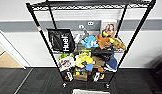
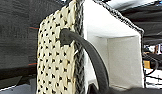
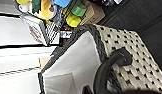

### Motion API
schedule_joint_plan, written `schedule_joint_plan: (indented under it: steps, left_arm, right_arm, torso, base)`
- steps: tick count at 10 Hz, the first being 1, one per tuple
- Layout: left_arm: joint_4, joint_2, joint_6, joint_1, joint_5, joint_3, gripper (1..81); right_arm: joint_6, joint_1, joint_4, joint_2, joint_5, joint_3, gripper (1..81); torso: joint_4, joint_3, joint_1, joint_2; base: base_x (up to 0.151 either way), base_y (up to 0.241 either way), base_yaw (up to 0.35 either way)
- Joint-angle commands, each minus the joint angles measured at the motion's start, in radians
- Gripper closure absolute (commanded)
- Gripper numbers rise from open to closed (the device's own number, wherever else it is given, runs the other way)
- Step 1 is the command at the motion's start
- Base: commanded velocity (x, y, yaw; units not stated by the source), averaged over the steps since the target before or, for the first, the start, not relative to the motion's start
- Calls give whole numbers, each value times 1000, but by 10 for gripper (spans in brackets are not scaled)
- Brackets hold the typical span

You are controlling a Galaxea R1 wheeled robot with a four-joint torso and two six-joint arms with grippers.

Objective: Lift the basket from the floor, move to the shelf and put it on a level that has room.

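The cream woven basket (image 1: 90, 91), with its white lining, shows as a pale edge at the bottom of the head view, right in front of the black wire shelf (image 1: 39, 27). The shelf's top level (image 1: 92, 5) is bare. In the left wrist view the basket (image 2: 57, 55) hangs close, and its dark loop handle (image 2: 92, 55) runs taut into my left gripper (image 2: 98, 90). In the right wrist view the basket's other end (image 3: 132, 55) hangs above the dark carpet floor (image 3: 147, 15), and its handle (image 3: 107, 70) leads into my right gripper (image 3: 90, 90).
The lower tiers are crowded: a black Huel bag (image 1: 60, 40), plush toys (image 1: 102, 41), and boxes and toys (image 1: 83, 65) below. A white wall with a grey band stands behind the shelf. Tan wood flooring (image 1: 7, 60) lies far left, and dark carpet (image 1: 34, 80) lies on both sides.
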Motion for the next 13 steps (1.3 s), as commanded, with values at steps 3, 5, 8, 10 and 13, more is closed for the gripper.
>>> schedule_joint_plan:
  steps: [3, 5, 8, 10, 13]
  left_arm:
    - [-22, -24, -5, -114, 56, 47, 811]
    - [-22, -26, -5, -114, 56, 47, 811]
    - [-22, -26, -5, -113, 58, 44, 811]
    - [-22, -34, -5, -110, 58, 40, 811]
    - [-17, -34, -3, -105, 58, 38, 811]
  right_arm:
    - [-4, 97, -1, -3, -55, 51, 811]
    - [-4, 91, 1, -18, -54, 51, 811]
    - [-2, 85, -1, -29, -54, 53, 811]
    - [-2, 79, -2, -30, -54, 51, 811]
    - [-4, 68, -4, -30, -49, 46, 811]
  torso:
    - [0, 55, -101, 158]
    - [0, 78, -146, 227]
    - [0, 109, -210, 325]
    - [0, 89, -190, 292]
    - [0, 151, -208, 316]
  base:
    - [0, 0, 0]
    - [0, 0, 0]
    - [0, 0, 0]
    - [0, 0, 0]
    - [0, 0, 0]
